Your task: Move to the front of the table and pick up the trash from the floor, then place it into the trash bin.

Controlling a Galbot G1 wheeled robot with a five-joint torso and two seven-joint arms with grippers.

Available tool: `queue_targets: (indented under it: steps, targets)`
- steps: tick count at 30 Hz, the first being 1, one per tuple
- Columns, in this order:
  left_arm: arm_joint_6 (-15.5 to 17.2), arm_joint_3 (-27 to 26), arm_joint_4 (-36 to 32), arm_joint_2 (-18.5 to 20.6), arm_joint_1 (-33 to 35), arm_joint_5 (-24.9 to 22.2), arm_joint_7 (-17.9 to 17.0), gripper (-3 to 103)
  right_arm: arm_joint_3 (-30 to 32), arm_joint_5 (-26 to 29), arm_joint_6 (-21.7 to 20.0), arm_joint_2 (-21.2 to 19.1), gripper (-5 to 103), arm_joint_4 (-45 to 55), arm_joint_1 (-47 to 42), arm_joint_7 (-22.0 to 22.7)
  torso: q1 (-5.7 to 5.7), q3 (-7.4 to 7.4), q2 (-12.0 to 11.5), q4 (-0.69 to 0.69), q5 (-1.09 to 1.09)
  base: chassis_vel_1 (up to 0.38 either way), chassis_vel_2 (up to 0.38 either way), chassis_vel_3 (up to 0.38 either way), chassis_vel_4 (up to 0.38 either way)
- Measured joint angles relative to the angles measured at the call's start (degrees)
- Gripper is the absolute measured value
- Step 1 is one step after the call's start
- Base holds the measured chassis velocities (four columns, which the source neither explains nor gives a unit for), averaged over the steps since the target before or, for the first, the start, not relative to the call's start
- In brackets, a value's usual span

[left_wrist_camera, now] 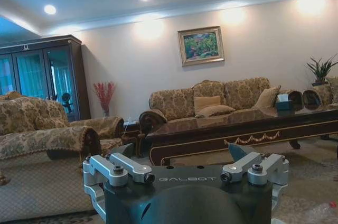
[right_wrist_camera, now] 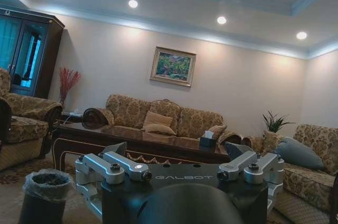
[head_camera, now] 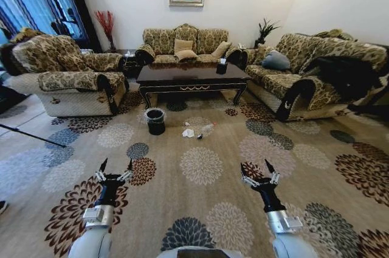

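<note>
Across the middle of the head view lies a flower-patterned carpet [head_camera: 200, 167], with the table [head_camera: 191, 75] just above centre, ringed by three patterned sofas [head_camera: 182, 42]. On the floor in front of the table's ornamented edge lies the trash: a crumpled white paper [head_camera: 188, 132] and, just beside it to the right, a clear plastic bottle [head_camera: 206, 129]; a small pale bit sits just above them, too small to identify. The trash bin [head_camera: 155, 120], black with a grey liner over its rim, stands just left of these pieces, near the table's front left leg. It also appears at the lower left of the right wrist view [right_wrist_camera: 45, 195].

At the lower left of the head view the left gripper [head_camera: 115, 165] hangs above the carpet, fingers spread apart and nothing between them. At the lower right the right gripper [head_camera: 256, 169] matches it: fingers parted, nothing held. Both are well apart from the trash and the bin. Each wrist view looks past its own gripper body towards the table and the far wall, where a framed painting [left_wrist_camera: 200, 45] hangs.

Judged from this layout, the task is at its approach stage. The robot faces the table from some way back, no piece has been lifted, and the bin's contents cannot be made out. The rest of the approach, each pick-up and each deposit remain.
</note>
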Motion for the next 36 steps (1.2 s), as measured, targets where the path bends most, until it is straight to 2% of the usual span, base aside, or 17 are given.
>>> queue_targets:
  steps: [14,23,27,36]
  targets:
    - [-0.37,-0.17,-0.09,-0.06,0.45,0.01,-0.07,100,-0.16,3.89,-0.20,0.34,100,-0.05,0.48,1.27,-1.37,-1.82,-3.19,0.00,0.00,0.000,0.000,0.000,0.000]
    - [-0.86,-0.21,0.13,-0.07,0.79,0.01,-0.07,100,0.44,4.58,1.87,0.68,100,-0.05,1.20,1.28,-2.30,-3.21,-5.51,0.00,0.00,0.000,0.000,0.000,0.000]
    - [-1.03,-0.09,0.32,-0.13,0.81,0.05,-0.07,100,0.20,6.33,3.44,0.83,100,-0.05,1.76,-0.33,-2.78,-3.92,-6.71,0.00,0.00,0.000,0.000,0.000,0.000]
    - [-1.22,0.11,0.88,-0.30,0.77,0.10,-0.07,100,0.18,6.49,4.35,0.83,100,-0.99,2.05,-1.77,-3.93,-5.65,-9.58,0.00,0.00,0.000,0.000,0.000,0.000]
